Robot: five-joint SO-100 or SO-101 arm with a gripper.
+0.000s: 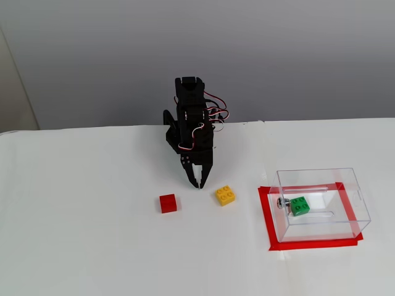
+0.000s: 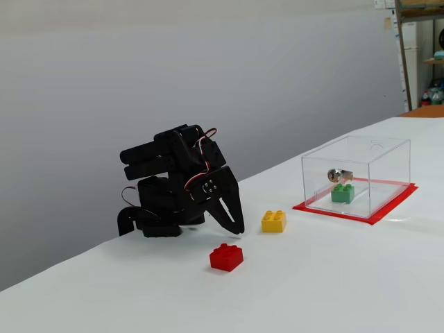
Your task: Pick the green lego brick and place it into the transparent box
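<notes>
**Green brick sits boxed as arm folds down on the bench**

The green lego brick [image 1: 300, 205] lies on the floor of the transparent box [image 1: 352, 185], close to the wall that carries a small metal fitting [image 1: 282, 203], which suggests the placing is done. The box stands on a patch outlined in red tape [image 1: 265, 213], apparently marking its spot near the right side of the white bench [image 1: 80, 246] in a fixed view. The arm [image 1: 190, 123] is folded low at the back of the bench, its hand [image 1: 197, 183] pointing down with the fingers pressed together and holding nothing, the tips just above the surface; the posture reads as a parked, resting pose clear of the work.

A red brick [image 1: 168, 203] and a yellow brick [image 1: 225, 195] sit loose on either side of the hand, near it but not touching it or each other, and well apart from the box. In another fixed view the hand [image 2: 236, 227] hangs just behind the red brick [image 2: 226, 257]. The front half of the bench is bare, leaving wide room to move; the tightest gaps are beside the two loose bricks, and the bench's far edge runs just behind the arm's base.
</notes>
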